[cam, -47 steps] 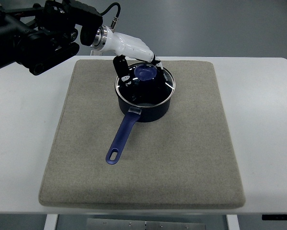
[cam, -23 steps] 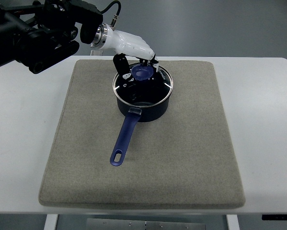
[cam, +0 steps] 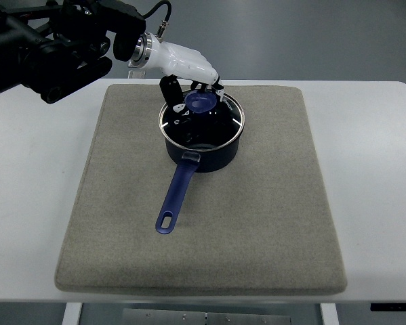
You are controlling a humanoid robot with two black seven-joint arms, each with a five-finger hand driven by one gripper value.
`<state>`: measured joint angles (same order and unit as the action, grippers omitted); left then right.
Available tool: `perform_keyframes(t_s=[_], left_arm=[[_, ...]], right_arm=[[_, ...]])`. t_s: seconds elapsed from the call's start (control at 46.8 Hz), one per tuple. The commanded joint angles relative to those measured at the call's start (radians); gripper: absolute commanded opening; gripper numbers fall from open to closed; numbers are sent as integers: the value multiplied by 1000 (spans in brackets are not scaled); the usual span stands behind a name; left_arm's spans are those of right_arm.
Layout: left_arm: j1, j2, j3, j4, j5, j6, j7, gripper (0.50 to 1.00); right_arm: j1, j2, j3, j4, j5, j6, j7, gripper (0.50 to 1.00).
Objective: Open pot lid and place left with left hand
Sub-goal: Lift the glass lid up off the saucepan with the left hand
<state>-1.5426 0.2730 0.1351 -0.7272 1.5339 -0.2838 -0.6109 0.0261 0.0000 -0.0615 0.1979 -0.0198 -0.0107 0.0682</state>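
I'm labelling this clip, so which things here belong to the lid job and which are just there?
Part of the job:
- left hand, fingers around the knob
- glass lid with blue knob
- blue pot with its long handle
- grey mat, bare to the pot's left for setting the lid down

Just there:
- white table

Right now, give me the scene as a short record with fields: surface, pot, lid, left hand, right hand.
surface: grey mat on a white table
pot: dark blue saucepan on the mat, handle pointing toward the camera
lid: glass lid on the pot, blue knob
left hand: white left hand over the pot, fingers around the knob
right hand: not in view
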Motion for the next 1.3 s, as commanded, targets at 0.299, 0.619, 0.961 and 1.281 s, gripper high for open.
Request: perform_keyframes(t_s=[0.299,0.619,0.961,1.281], left_arm=[[-10,3,-5,2,-6,2,0,500],[-34,18,-9,43,-18,0,0,500],[-39,64,-6,112,-20,-5,0,500],[-34,204,8,57,-9,-9,0,500]], right_arm=[[0,0,0,0,0,0,1,917],[0,0,0,0,0,0,-1,917],[0,0,-1,0,0,0,1,917],[0,0,0,0,0,0,1,917]])
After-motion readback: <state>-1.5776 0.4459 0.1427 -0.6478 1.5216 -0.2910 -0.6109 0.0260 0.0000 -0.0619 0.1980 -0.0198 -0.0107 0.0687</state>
